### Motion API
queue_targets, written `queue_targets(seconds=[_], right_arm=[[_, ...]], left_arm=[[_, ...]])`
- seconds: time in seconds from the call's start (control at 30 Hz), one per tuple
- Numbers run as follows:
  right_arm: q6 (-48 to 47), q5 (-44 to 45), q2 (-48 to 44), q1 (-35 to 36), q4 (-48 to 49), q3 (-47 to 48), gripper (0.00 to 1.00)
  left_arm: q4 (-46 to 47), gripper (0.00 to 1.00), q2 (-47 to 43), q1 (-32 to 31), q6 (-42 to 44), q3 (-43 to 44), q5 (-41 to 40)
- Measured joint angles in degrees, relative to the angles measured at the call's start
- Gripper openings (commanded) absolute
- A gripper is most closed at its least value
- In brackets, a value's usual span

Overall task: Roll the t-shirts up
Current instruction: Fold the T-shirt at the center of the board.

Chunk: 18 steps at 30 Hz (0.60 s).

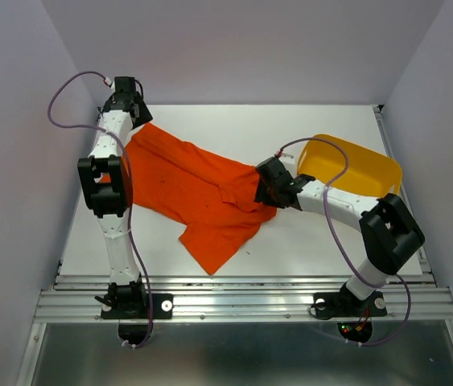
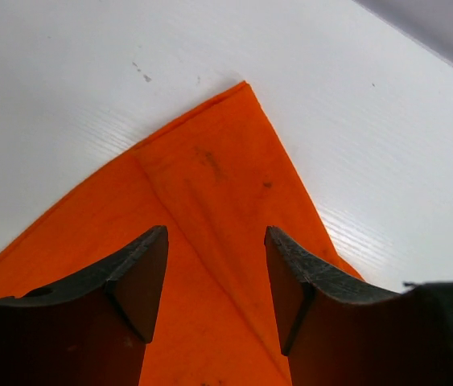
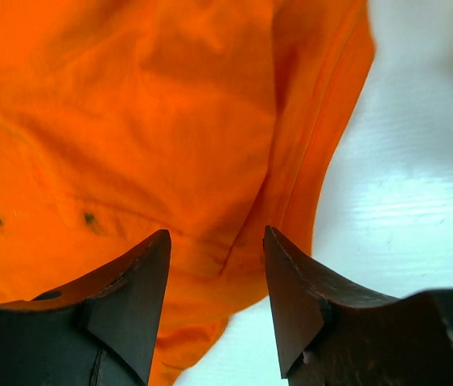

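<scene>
An orange-red t-shirt point(image 1: 202, 189) lies spread out and rumpled on the white counter point(image 1: 234, 121), running as a slanted band from the upper left of the overhead frame down toward the centre, with one flap reaching lower centre, near the front edge. It is not rolled. Its far corner comes to a point at the upper left, and the left claw point(image 1: 135, 115) hangs right over that corner. In the left wrist view the two dark fingers point(image 2: 142, 277) stand apart, nothing is pinched between them, and the pointed corner of cloth lies flat on the counter beneath the gap, a seam running down through it and a few small dark specks on the fabric. The right claw point(image 1: 265, 190) sits at the shirt's right edge, near the middle of the overhead frame. In the right wrist view its fingers point(image 3: 133, 297) are likewise spread with no cloth caught between them; folded, creased fabric fills the left and centre of that frame, and bare counter shows at the right. A yellow tub point(image 1: 355, 165) rests on the counter at the right of the overhead frame, behind the right arm and apart from the shirt.
</scene>
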Motion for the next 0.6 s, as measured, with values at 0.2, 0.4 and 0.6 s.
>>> queue_targets(seconds=[0.2,0.4,0.6], right_arm=[[-1.5,-1.0,2.0,-2.9,-0.5,3.7,0.51],[-1.5,-2.6,3.3,-2.8,-1.3,3.1,0.56],[-1.5,-3.5,-3.9,-2.5,-1.1,-3.2,0.57]], left_arm=[[1.0,0.63,-0.8,-1.4,-0.1,-4.8,0.3],[1.1,0.62,-0.8,-0.8,-0.7,-7.6,0.3],[1.6,0.63,-3.7,-0.7,-1.6,-13.9,0.2]])
